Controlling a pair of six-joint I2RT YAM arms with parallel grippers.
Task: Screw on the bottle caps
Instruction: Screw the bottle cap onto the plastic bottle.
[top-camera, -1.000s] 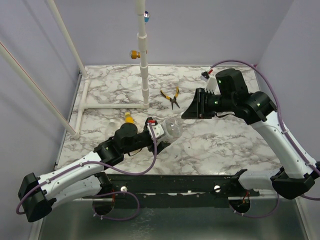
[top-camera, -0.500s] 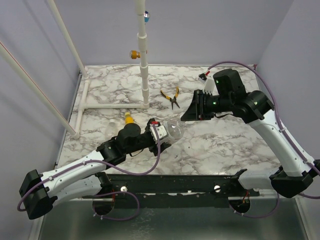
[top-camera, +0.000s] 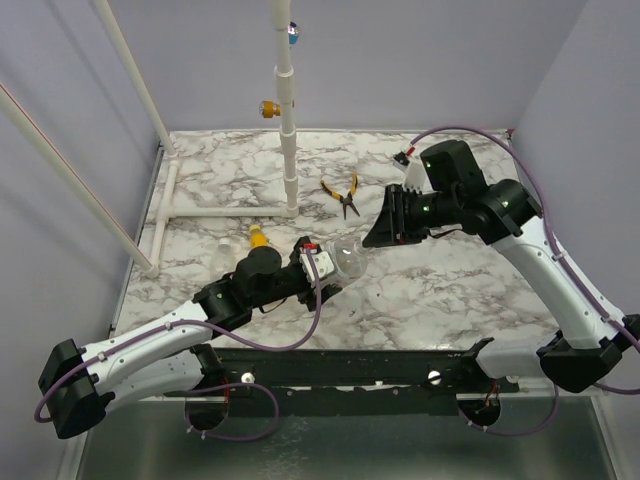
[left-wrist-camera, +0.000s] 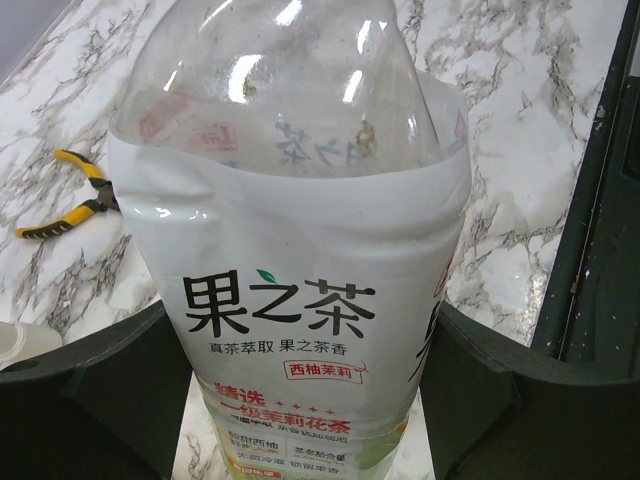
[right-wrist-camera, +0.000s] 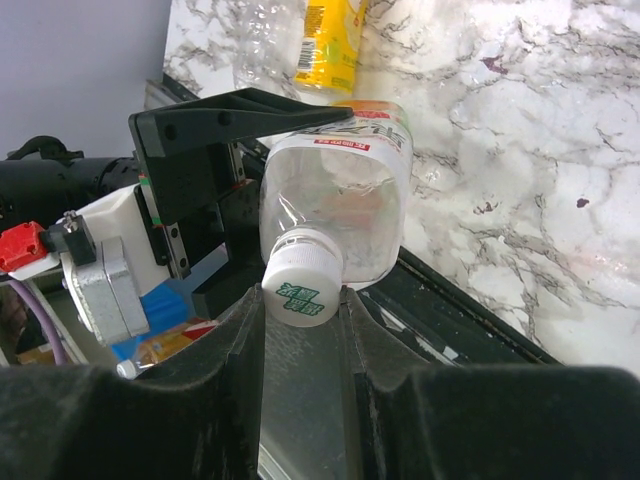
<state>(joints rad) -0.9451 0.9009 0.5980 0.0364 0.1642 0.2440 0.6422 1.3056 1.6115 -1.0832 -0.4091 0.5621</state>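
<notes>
Whitish cap (right-wrist-camera: 303, 288) sitting on clear bottle (left-wrist-camera: 290, 200) mouth, being pinched by right gripper (right-wrist-camera: 303, 302); clamping bottle body with left gripper (left-wrist-camera: 305, 400)

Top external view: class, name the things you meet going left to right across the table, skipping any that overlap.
yellow bottle → upright white pipe → yellow-handled pliers → right gripper

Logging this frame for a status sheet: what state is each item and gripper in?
clear bottle: gripped around its label, neck toward the right gripper
white cap: on the bottle's mouth, pinched
left gripper: shut on clear bottle
right gripper: shut on white cap
yellow bottle: lying on the table, untouched
pliers: lying on the table
</notes>
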